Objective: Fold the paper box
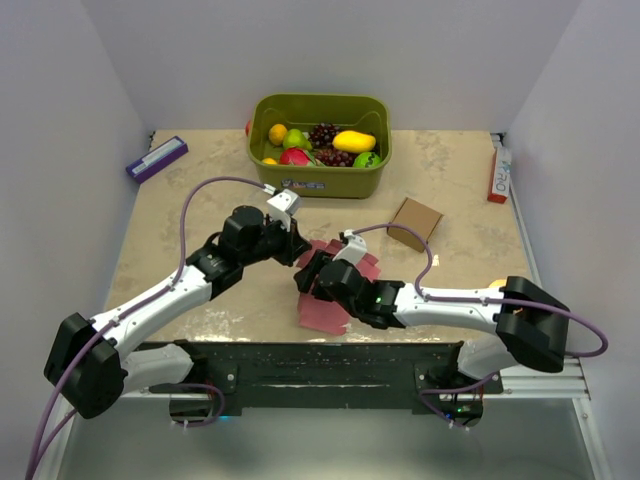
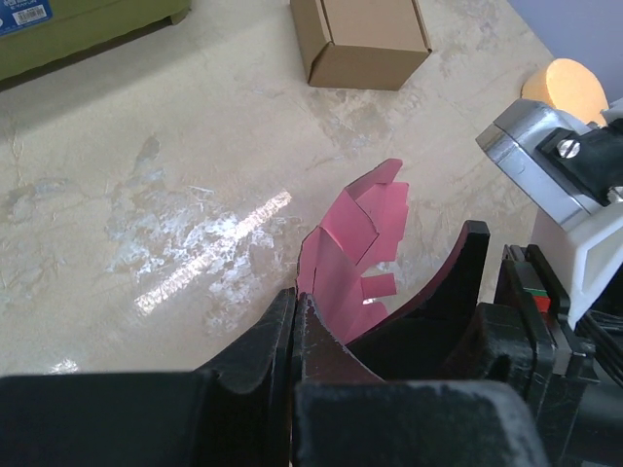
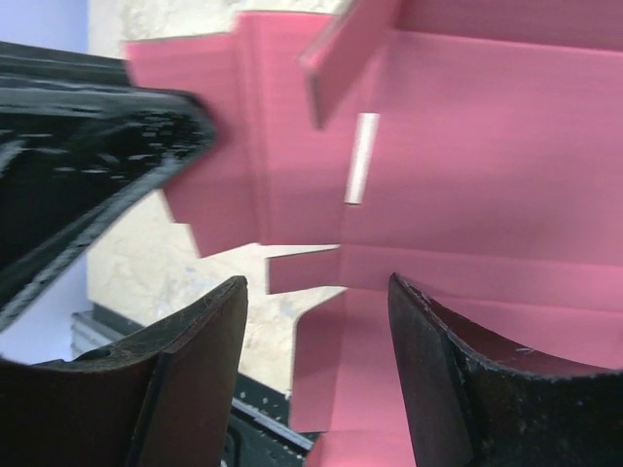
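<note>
The paper box is a pink-red partly folded cutout with flaps, held up off the table between the two arms. My left gripper is shut on one edge of the paper box, and the card rises from its closed tips with flaps bent upward. My right gripper is open just above the cutout. In the right wrist view a panel of the paper box fills the frame, and a flap lies between the spread fingers without being pinched. The left gripper's dark finger shows at upper left.
A green bin of fruit stands at the back centre. A small brown cardboard box sits right of the cutout. A purple-white item lies at back left, a red-white box at the right edge, and an orange round thing lies near the right arm.
</note>
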`<state>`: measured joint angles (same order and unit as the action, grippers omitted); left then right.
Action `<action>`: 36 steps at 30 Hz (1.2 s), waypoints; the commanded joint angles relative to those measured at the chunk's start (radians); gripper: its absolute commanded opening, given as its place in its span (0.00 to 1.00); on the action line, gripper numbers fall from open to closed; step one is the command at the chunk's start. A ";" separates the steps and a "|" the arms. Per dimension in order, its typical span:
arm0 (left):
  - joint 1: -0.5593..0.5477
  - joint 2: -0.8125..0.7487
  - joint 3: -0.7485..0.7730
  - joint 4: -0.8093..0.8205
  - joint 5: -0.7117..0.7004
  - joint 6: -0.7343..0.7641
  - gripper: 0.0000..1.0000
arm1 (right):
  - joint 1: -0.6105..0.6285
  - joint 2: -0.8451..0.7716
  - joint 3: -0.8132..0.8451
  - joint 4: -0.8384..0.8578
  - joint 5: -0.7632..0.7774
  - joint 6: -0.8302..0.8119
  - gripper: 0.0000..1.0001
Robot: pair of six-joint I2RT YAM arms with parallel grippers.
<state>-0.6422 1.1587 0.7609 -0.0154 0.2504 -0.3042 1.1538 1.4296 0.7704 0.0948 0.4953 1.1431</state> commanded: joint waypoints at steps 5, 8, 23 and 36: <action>0.006 -0.008 0.012 0.052 0.023 -0.006 0.00 | 0.004 -0.012 0.001 -0.029 0.074 0.063 0.53; 0.006 -0.008 0.012 0.052 0.026 -0.001 0.00 | 0.004 -0.027 -0.032 0.006 0.071 0.084 0.45; 0.004 -0.016 0.005 0.061 0.071 0.030 0.00 | -0.012 -0.126 -0.154 -0.003 0.118 0.141 0.28; 0.000 -0.002 0.006 0.060 0.072 0.092 0.00 | -0.074 -0.250 -0.184 -0.049 0.098 0.080 0.44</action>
<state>-0.6415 1.1595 0.7536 0.0422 0.3592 -0.2649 1.0927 1.2728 0.5804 0.1085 0.5320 1.2568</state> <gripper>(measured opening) 0.018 0.382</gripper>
